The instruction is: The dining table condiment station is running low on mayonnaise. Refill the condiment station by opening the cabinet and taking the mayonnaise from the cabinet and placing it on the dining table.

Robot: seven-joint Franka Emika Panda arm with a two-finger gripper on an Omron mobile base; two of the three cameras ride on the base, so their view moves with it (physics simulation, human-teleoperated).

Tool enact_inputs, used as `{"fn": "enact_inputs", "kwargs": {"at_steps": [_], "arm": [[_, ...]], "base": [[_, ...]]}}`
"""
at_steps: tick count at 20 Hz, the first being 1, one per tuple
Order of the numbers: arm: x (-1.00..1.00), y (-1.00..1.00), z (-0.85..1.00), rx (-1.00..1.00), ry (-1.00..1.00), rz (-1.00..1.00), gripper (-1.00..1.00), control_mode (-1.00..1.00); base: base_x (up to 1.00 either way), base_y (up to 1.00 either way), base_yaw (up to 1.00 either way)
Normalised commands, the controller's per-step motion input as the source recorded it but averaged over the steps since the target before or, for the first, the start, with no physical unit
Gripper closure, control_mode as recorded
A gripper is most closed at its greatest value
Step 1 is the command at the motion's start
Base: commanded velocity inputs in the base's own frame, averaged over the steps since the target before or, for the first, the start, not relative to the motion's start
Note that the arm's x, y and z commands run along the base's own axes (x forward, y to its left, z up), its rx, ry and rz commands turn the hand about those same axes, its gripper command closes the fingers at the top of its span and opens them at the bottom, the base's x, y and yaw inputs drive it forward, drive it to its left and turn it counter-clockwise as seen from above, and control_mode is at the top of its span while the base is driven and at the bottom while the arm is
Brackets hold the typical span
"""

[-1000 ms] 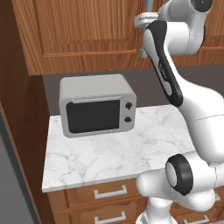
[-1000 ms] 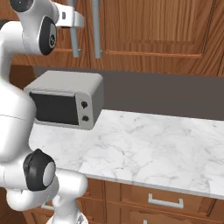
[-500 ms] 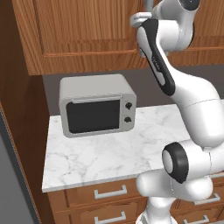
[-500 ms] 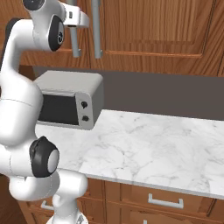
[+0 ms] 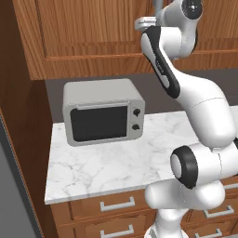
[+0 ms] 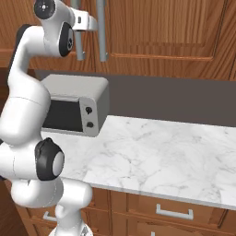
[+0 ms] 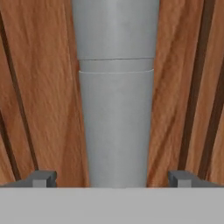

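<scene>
The cabinet (image 5: 93, 32) (image 6: 161, 27) is a reddish-brown wall unit above the counter, and its doors are closed. Two long grey bar handles (image 6: 102, 37) hang side by side at the door edges. My gripper (image 7: 113, 178) is raised to them and stands open. One grey handle (image 7: 116, 109) runs between its two fingertips (image 7: 41, 178), with a gap on each side. In the right base view the hand (image 6: 86, 20) sits right at the handles. The mayonnaise is hidden, and the dining table is out of view.
A grey microwave (image 5: 103, 111) (image 6: 76, 103) stands at the back of a small marble counter (image 5: 116, 162) (image 6: 161, 152). Wooden drawers with short silver handles (image 5: 116, 203) sit below. A tall wooden panel (image 5: 18, 139) closes off the left side.
The arm has lifted and leaned a little further in toward the cabinet doors. The jaws stay wide open, and the cabinet doors have not moved.
</scene>
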Motion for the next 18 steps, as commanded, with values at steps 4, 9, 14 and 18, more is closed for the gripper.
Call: {"fn": "enact_inputs", "kwargs": {"at_steps": [4,9,14,18], "arm": [[0.44,0.0,-0.26,0.0,-0.09,0.0,1.0,-1.0],[0.32,0.0,-0.31,0.0,-0.14,0.0,1.0,-1.0],[0.0,0.0,-0.01,0.0,-0.01,0.0,1.0,-1.0],[-0.36,0.06,0.0,-0.01,0.04,0.02,1.0,-1.0]], "base": [[0.0,0.0,0.0],[0.0,0.0,0.0],[0.0,0.0,0.0],[0.0,0.0,0.0]]}}
